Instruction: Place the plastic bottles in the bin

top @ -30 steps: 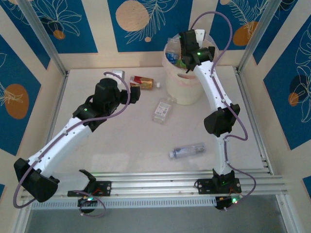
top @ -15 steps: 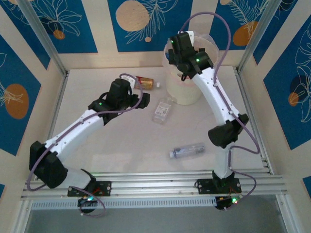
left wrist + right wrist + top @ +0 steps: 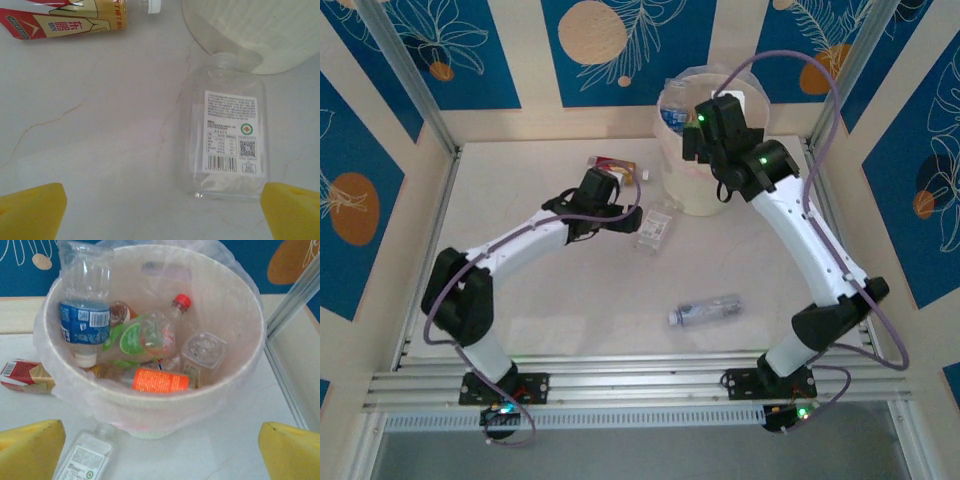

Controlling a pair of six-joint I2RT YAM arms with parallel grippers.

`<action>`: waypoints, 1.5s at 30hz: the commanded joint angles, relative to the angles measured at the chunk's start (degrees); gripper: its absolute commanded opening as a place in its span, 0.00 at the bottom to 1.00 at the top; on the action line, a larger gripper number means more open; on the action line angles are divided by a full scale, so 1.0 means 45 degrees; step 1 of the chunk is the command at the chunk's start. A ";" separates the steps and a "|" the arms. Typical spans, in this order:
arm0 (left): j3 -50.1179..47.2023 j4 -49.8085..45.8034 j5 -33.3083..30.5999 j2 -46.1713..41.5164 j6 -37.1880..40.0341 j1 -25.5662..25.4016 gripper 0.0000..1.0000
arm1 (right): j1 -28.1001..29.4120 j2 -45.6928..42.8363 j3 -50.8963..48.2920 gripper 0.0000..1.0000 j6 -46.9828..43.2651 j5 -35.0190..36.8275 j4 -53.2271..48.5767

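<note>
Lining up on the flat bottle [image 3: 227, 137] looks to be the step in hand: the left gripper [image 3: 161, 209] hovers over it with jaws spread wide and empty, and the bottle lies label-up on the table [image 3: 100, 140] between the yellow fingertips [image 3: 32, 210], nearer the right one, its neck close against the foot of the bin [image 3: 260, 30]; whether the two touch I cannot tell. The right gripper [image 3: 161, 450] hangs at the bin's near side, jaws likewise wide with nothing in them, looking in on several bottles [image 3: 150, 337] heaped in the liner. A red bottle [image 3: 615, 168] lies left of the bin and a clear bottle [image 3: 705, 312] well apart toward the arms, so three seem left to go. Next, I judge, the left gripper should shift right to centre the flat bottle, come down, and close across its narrow width; thin plastic may buckle or slip
</note>
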 commanded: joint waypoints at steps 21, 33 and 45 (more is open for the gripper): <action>1.1378 -0.4138 -0.0887 0.8167 -0.9024 0.2782 0.99 | 0.1111 -0.2839 -0.4538 0.99 0.1808 -0.1113 0.0737; 1.3113 -0.3983 -0.1767 0.9997 -1.1151 0.2798 0.99 | 0.1589 -0.2778 -0.4702 0.99 0.1711 -0.1298 0.0635; 1.4400 -0.3993 -0.2289 1.1449 -1.1673 0.2786 0.99 | 0.1942 -0.3160 -0.4914 0.99 0.1847 -0.1135 0.0361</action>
